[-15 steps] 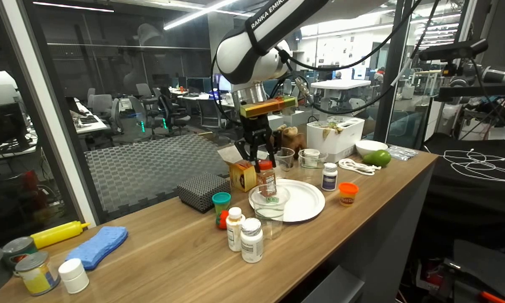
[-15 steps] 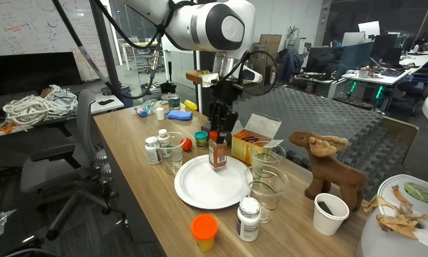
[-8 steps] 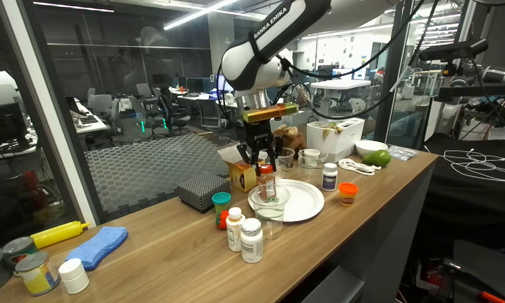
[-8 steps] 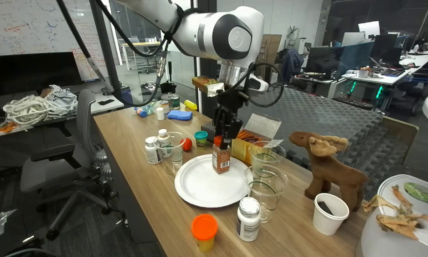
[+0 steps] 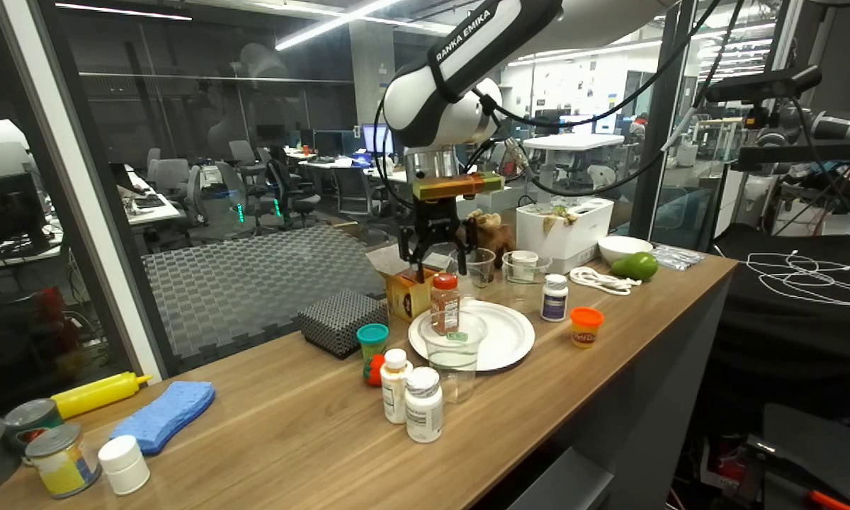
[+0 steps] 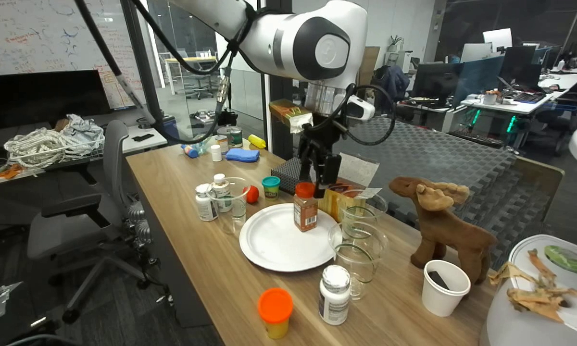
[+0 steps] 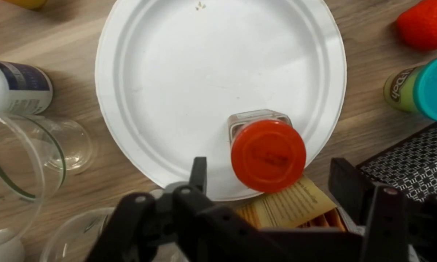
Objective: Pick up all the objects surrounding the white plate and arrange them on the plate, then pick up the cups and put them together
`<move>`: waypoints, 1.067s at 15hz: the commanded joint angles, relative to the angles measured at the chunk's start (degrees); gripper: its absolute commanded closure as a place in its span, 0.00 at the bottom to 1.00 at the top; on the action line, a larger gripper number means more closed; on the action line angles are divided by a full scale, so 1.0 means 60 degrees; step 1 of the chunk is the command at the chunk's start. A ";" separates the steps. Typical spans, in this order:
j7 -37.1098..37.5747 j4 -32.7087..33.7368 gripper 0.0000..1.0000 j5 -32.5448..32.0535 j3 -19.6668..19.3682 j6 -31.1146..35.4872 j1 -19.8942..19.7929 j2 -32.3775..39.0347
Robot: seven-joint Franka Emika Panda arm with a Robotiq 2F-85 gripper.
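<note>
A jar with a red cap (image 7: 268, 156) stands upright on the white plate (image 7: 218, 62), near its rim. My gripper (image 7: 268, 161) is open, one finger on each side of the cap and apart from it. In an exterior view the fingertips (image 5: 462, 269) hang at about cap height or slightly above. Around the plate stand white-capped bottles (image 5: 394, 389), another with a dark label (image 5: 554, 297), an orange-lidded tub (image 6: 275, 312) and a teal-lidded tub (image 6: 271, 188). A red fruit-like object (image 6: 251, 194) lies nearby. Clear cups (image 6: 231, 206) stand on opposite sides of the plate, two close together (image 6: 358, 259).
Beside the jar is an open orange carton (image 6: 334, 204), close to the plate's edge, with a grey patterned box (image 5: 342, 322) alongside. A toy moose (image 6: 442, 226), a white paper cup (image 6: 445, 288) and a white bin (image 5: 567, 234) occupy the far end. A blue sponge (image 5: 164, 414) lies at the opposite end.
The gripper has opened and let go of the red-capped jar, which now stands free on the plate. The plate has shifted slightly, and the fingers have moved a little sideways.
</note>
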 commanded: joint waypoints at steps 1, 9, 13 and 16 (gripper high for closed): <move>-0.0135 -0.1011 0.00 0.0030 -0.0092 -0.0056 0.0198 -0.1158; 0.0409 -0.4476 0.00 0.0215 0.0164 0.0348 0.0782 -0.4763; 0.0561 -0.6204 0.00 0.0772 0.0449 0.1015 0.0888 -0.5836; 0.0873 -0.7136 0.00 0.1175 0.0616 0.2143 0.0965 -0.5864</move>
